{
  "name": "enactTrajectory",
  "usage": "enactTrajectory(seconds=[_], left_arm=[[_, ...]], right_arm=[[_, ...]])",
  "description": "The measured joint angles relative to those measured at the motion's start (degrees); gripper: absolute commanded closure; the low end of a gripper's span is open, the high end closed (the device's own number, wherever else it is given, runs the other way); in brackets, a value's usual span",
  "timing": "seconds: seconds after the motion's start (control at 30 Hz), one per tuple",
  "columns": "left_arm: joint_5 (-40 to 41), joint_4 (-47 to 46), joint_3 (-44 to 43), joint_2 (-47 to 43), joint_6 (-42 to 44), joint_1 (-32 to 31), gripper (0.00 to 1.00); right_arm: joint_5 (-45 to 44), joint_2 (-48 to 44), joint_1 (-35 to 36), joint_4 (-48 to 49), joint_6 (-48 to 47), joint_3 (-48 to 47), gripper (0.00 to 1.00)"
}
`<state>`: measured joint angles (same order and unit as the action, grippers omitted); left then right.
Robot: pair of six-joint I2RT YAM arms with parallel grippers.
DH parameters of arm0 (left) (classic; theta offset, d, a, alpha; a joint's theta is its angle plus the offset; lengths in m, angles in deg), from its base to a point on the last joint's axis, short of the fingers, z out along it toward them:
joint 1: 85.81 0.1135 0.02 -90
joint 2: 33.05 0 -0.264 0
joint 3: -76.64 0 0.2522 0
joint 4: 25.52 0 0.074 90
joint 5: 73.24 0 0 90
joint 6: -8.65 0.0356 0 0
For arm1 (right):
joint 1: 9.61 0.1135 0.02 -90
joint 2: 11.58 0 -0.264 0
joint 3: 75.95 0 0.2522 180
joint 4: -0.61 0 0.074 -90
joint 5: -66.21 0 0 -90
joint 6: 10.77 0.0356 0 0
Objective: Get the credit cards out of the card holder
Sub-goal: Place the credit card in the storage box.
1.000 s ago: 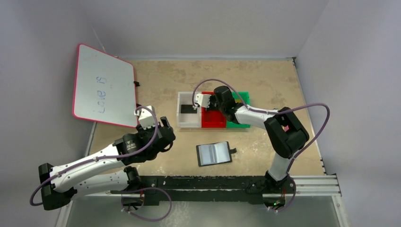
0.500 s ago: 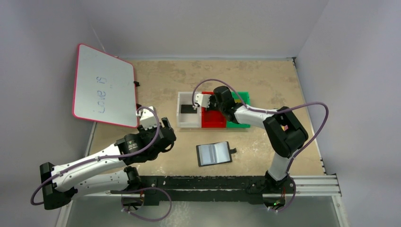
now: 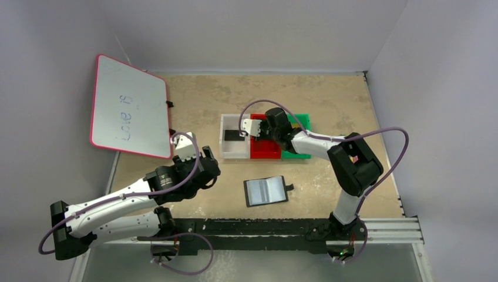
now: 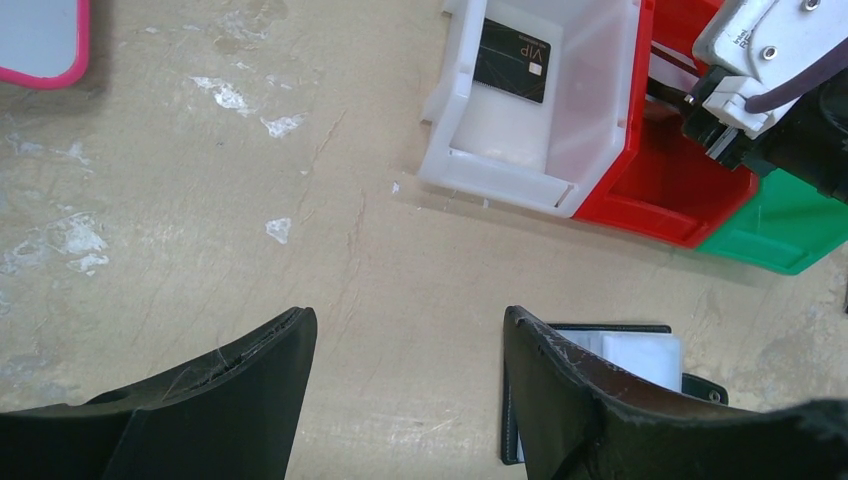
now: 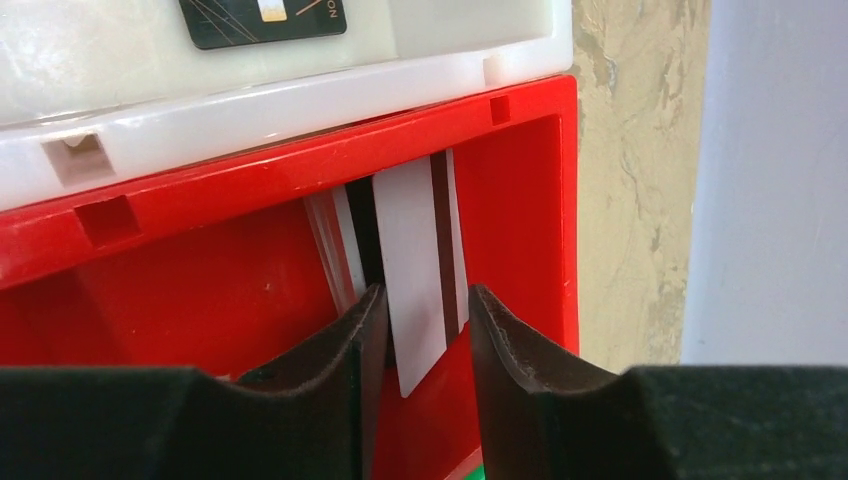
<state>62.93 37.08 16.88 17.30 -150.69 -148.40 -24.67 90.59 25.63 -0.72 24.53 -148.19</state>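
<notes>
The card holder (image 3: 266, 190) lies open on the table near the front, grey-blue faces up, strap tab to the right; its corner shows in the left wrist view (image 4: 610, 350). A black card (image 3: 233, 134) lies in the white bin (image 3: 226, 154), also in the left wrist view (image 4: 512, 60) and the right wrist view (image 5: 262, 20). My right gripper (image 3: 258, 134) hangs in the red bin (image 5: 200, 290), jaws apart; the silver-grey striped card (image 5: 415, 270) leans on the bin wall between its fingertips (image 5: 425, 295). My left gripper (image 4: 405, 340) is open and empty, left of the holder. A gold-yellow card shows in the green bin.
White, red (image 3: 265, 150) and green (image 3: 302, 120) bins stand side by side at mid-table. A pink-rimmed whiteboard (image 3: 129, 106) lies at the far left. Walls close the table at the back and right.
My left arm has crept to the right, toward the card holder. My right gripper has barely shifted over the red bin.
</notes>
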Motion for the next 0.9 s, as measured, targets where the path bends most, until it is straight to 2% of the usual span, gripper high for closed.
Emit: enactTrajectory(seconds=[0.13,0.2,0.23,0.9], left_arm=[[-0.6,-0.4,0.0,0.5,0.2,0.0,0.32],[-1.0,-0.5,0.0,0.9,0.6,0.0,0.32],[-1.1,-0.6,0.0,1.1,0.9,0.0,0.32],[-1.9,-1.0,0.9,0.7,1.2,0.0,0.33]], right_arm=[[0.9,-0.5,0.0,-0.5,0.0,0.0,0.60],[1.9,-1.1,0.0,-1.2,0.0,0.0,0.43],[2.1,-1.4,0.0,-1.4,0.2,0.0,0.40],[4.9,-2.1,0.0,-2.9,0.3,0.0,0.36]])
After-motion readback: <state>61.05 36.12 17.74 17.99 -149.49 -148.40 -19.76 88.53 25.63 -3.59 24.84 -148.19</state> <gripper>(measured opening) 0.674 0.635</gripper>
